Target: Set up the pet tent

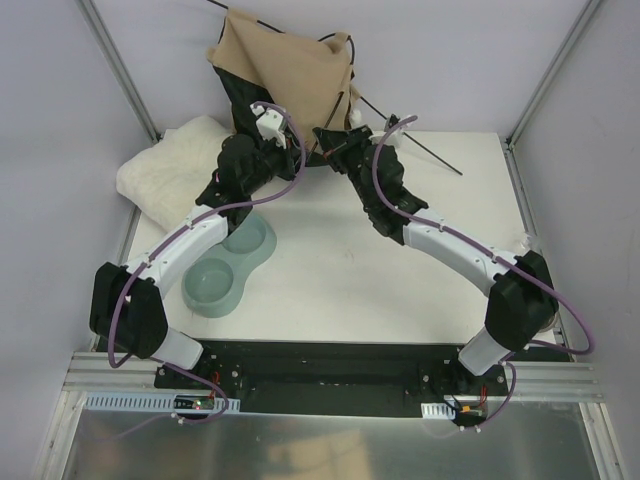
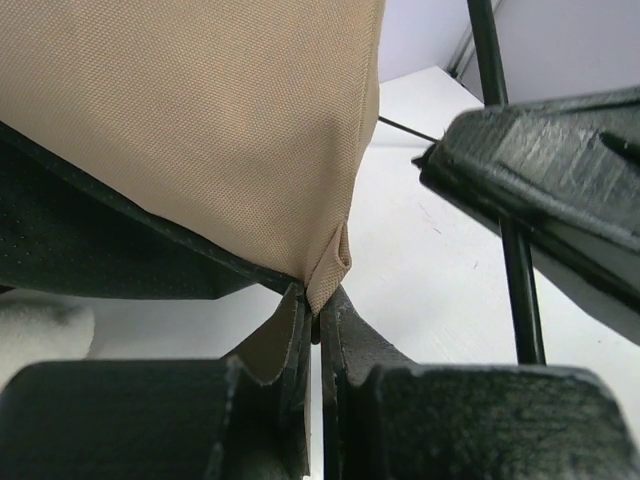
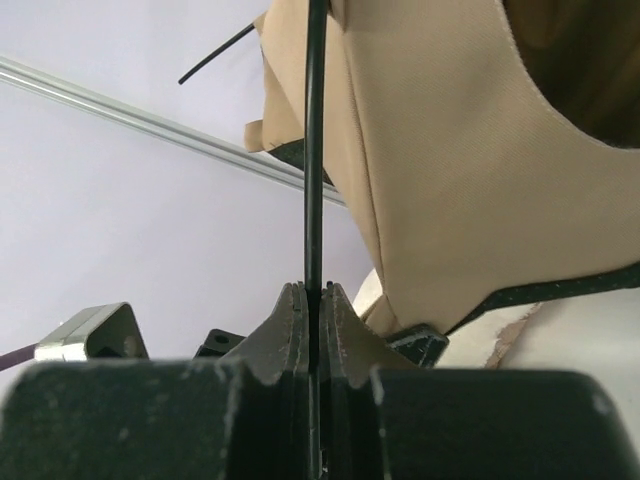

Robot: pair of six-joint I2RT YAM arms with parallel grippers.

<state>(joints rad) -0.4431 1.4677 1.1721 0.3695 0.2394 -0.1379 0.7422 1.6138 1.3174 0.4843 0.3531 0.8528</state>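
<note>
The large tan fabric pet tent (image 1: 288,72) is sitting half-collapsed at the far edge of the white table (image 1: 440,270), a little left of centre. Its black inner panel (image 2: 90,240) is showing under the tan cloth, and both of your arms are reaching into its near side.

Your left gripper (image 2: 315,305) is pinching a lower corner of the tan fabric. The jaws are showing almost no gap, and the folded tip of the cloth is sitting between them. Your right gripper (image 3: 314,298) is clamping a thin black pole (image 3: 315,150) with its jaws pressed nearly together. The pole is rising straight up from the fingers alongside the tan cloth.

From above, your two grippers are working just beside each other at the tent's near edge. A second black pole end (image 1: 432,157) is lying out across the table to the right of the tent.

A white fluffy cushion (image 1: 165,165) is resting at the far left, just beside the tent. A pale green double pet bowl (image 1: 228,268) is sitting nearer to you, partly under the left arm.
</note>
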